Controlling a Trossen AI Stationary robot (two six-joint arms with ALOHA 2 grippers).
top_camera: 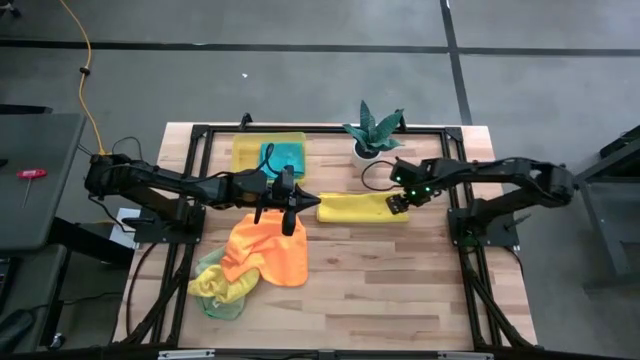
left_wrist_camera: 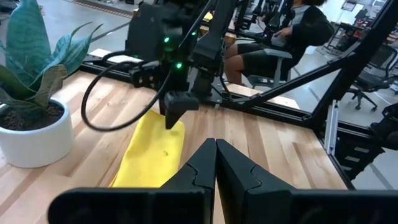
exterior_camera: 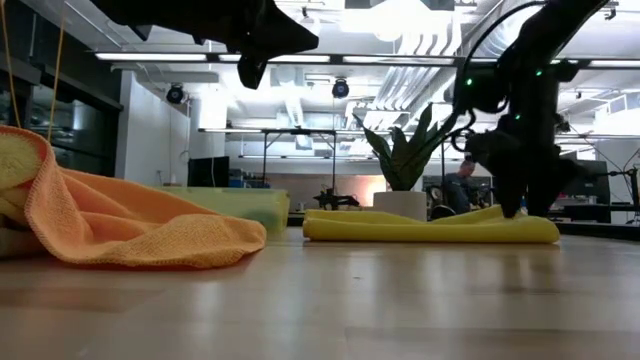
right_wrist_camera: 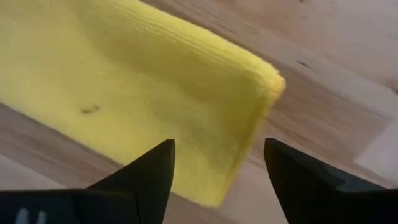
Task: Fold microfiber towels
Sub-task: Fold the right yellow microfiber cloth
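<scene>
Yellow folded towel (top_camera: 363,207) under released right end effector (top_camera: 398,205); left end effector (top_camera: 297,203) clenched, empty.

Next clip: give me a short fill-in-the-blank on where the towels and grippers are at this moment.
1. The right gripper stands open just above the folded ____ towel.
2. The left gripper is ____, holding nothing.
3. A teal towel lies inside the yellow ____.
4. The unfolded orange towel lies on the ____ arm's side.

Missing: yellow; shut; bin; left
</scene>
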